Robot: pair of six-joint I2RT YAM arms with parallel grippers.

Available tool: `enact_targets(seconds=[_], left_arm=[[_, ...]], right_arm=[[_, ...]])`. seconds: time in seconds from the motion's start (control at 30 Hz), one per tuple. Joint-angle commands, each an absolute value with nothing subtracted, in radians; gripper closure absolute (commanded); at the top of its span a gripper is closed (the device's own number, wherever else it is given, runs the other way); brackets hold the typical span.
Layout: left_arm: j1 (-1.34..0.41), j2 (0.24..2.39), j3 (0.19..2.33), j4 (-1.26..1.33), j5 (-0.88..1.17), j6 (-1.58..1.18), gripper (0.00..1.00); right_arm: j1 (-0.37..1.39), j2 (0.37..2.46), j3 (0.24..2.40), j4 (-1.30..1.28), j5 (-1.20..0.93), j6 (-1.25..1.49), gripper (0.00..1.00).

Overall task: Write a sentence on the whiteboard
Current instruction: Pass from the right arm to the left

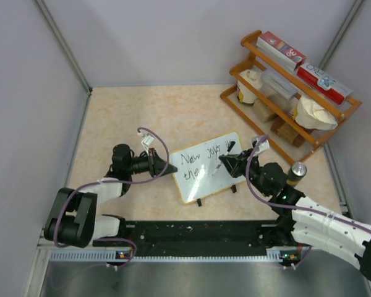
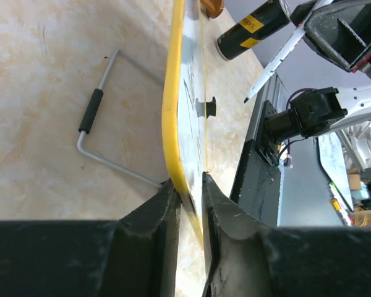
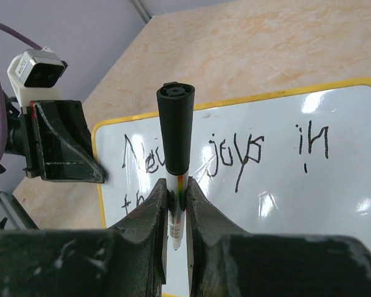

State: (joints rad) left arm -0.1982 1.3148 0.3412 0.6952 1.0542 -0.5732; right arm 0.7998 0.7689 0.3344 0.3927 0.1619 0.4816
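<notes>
The whiteboard (image 1: 207, 167) has a yellow frame and stands tilted at mid-table, with "New joys in" handwritten in black and the start of a second row. My left gripper (image 1: 173, 168) is at its left edge. In the left wrist view that yellow edge (image 2: 173, 93) runs between the fingers of the left gripper (image 2: 188, 180); it lies against one finger, with a thin gap to the other. My right gripper (image 3: 178, 189) is shut on a black-and-white marker (image 3: 176, 124), held just off the board's face (image 3: 284, 185). The marker (image 2: 278, 59) points down at the board.
A black can (image 1: 297, 170) with a yellow label (image 2: 253, 28) stands right of the board. An orange wooden rack (image 1: 290, 86) of boxes and cups fills the back right. A bent wire stand (image 2: 96, 117) lies behind the board. A black rail (image 1: 198, 235) runs along the near edge.
</notes>
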Motion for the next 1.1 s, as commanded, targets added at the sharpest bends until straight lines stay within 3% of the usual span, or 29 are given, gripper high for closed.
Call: enact_targets(seconds=[0.0, 0.13, 0.27, 0.47, 0.63, 0.8, 1.07], left_arm=[[-0.204, 1.191, 0.334, 0.648, 1.040, -0.512, 0.65], [-0.204, 1.077, 0.337, 0.504, 0.985, -0.482, 0.38], [-0.204, 0.950, 0.328, 0.402, 0.924, -0.454, 0.27], [-0.225, 0.691, 0.382, 0.101, 0.726, -0.384, 0.24], [-0.362, 0.557, 0.452, 0.057, 0.621, -0.394, 0.16], [-0.535, 0.664, 0.574, 0.119, 0.611, -0.419, 0.15], [-0.761, 1.026, 0.775, 0.196, 0.597, -0.376, 0.16]], right_arm=[[0.792, 0.729, 0.354, 0.385, 0.144, 0.486, 1.00], [0.792, 0.710, 0.359, 0.367, 0.140, 0.486, 1.00], [0.792, 0.690, 0.362, 0.351, 0.133, 0.486, 1.00], [0.792, 0.654, 0.382, 0.318, 0.103, 0.495, 1.00], [0.792, 0.621, 0.408, 0.302, 0.038, 0.540, 1.00], [0.792, 0.597, 0.422, 0.316, -0.037, 0.613, 1.00], [0.792, 0.594, 0.433, 0.362, -0.090, 0.698, 1.00]])
